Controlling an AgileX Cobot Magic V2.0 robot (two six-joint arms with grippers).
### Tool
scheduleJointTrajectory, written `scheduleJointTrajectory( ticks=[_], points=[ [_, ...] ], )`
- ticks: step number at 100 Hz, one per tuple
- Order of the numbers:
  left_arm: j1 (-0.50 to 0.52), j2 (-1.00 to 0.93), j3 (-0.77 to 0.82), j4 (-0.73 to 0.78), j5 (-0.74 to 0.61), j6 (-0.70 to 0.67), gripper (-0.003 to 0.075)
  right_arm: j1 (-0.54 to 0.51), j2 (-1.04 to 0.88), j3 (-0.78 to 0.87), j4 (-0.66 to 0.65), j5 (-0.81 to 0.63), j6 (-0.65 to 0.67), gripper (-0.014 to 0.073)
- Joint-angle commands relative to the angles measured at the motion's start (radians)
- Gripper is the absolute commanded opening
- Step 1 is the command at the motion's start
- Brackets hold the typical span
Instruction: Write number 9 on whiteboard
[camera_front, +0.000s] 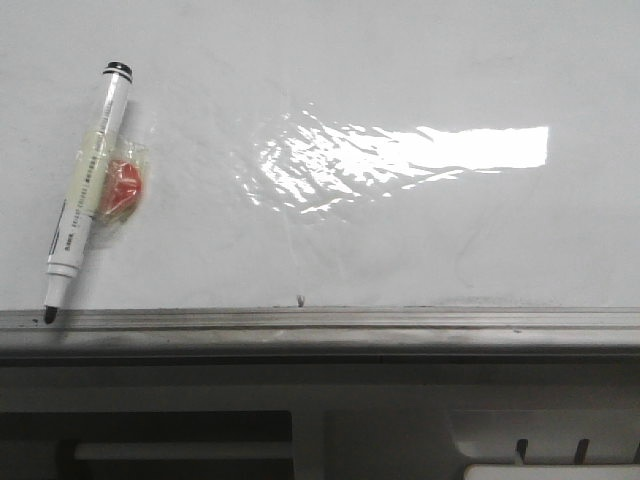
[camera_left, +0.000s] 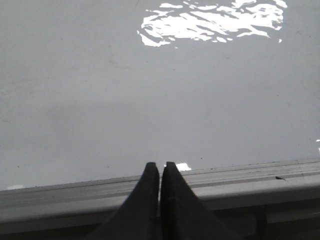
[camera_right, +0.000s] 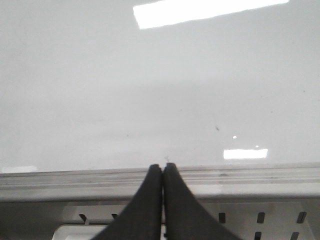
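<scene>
Nothing written yet

The whiteboard (camera_front: 400, 60) looks blank; marker (camera_front: 88, 180) lies uncapped, I think. Left gripper (camera_left: 160, 169) and right gripper (camera_right: 162, 170) pressed together, empty.

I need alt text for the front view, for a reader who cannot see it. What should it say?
A marker lies on the glossy whiteboard, uncapped, its black tip at the grey metal ledge, with a small red object taped to its barrel. The board shows a bright glare patch and no written number; no gripper is visible.
</scene>
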Motion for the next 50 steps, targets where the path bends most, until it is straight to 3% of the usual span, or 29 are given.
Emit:
scheduleJointTrajectory(
  ticks=[1, 50],
  points=[
    [0.004, -0.028, 0.041, 0.003, -0.099, -0.01, -0.002, -0.003, -0.013, 0.026, -0.02, -0.025, -0.001, -0.0071],
    [0.004, -0.028, 0.041, 0.018, -0.183, -0.01, -0.002, -0.003, -0.013, 0.026, -0.02, -0.025, -0.001, -0.0071]
  ],
)
